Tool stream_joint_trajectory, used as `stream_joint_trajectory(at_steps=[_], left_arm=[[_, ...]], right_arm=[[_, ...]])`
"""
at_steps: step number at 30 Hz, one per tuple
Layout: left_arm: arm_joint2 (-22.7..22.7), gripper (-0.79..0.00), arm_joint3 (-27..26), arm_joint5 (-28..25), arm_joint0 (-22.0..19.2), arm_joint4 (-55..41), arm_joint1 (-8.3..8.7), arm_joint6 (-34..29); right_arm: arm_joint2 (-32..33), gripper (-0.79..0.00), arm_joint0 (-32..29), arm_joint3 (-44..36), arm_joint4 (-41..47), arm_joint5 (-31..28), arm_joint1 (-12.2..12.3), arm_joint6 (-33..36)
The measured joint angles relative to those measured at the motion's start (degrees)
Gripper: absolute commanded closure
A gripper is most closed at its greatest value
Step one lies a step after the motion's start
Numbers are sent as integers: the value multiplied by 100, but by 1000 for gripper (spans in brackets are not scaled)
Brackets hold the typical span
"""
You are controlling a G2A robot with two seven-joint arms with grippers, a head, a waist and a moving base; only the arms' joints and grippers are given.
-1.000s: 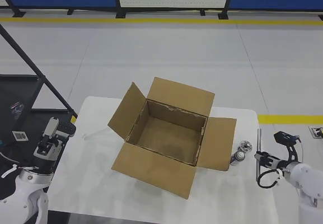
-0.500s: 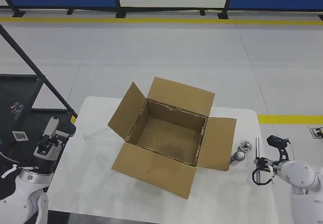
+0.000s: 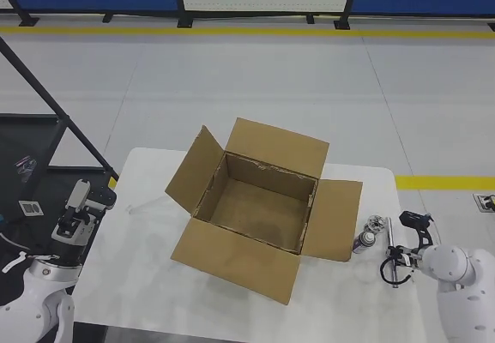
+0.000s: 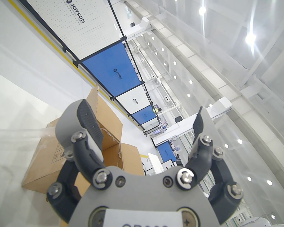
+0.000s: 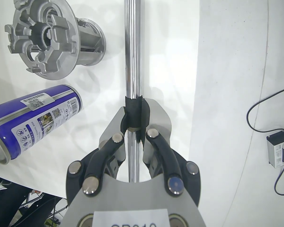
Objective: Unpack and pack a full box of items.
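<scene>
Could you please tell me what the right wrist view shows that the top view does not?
Right wrist view: the right end effector shut around the chrome rod, which runs between its fingers; also the ribbed flange of the cast metal part and the label of the blue spray can. Top view: the open cardboard box, flaps spread, in the middle of the white table. Both: rod, part and can grouped on the table beside the box's flap.
</scene>
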Motion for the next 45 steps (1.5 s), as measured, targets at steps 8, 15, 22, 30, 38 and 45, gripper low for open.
stream_joint_trajectory(at_steps=[8,15,22,30,38,45], left_arm=[[0,-785,0,0,0,0,0,0],[0,-785,0,0,0,0,0,0],[0,-785,0,0,0,0,0,0],[0,-785,0,0,0,0,0,0],[0,-785,0,0,0,0,0,0],[0,-785,0,0,0,0,0,0]], right_arm=[[-80,-265,44,65,43,-10,59,43],[53,-268,-3,-271,135,202,126,-75],[426,-625,-163,-1280,655,617,178,-150],[345,-785,-112,-2132,2342,582,151,-19],[-240,-785,293,-2034,3468,294,142,278],[-883,-785,604,-1859,3383,450,161,374]])
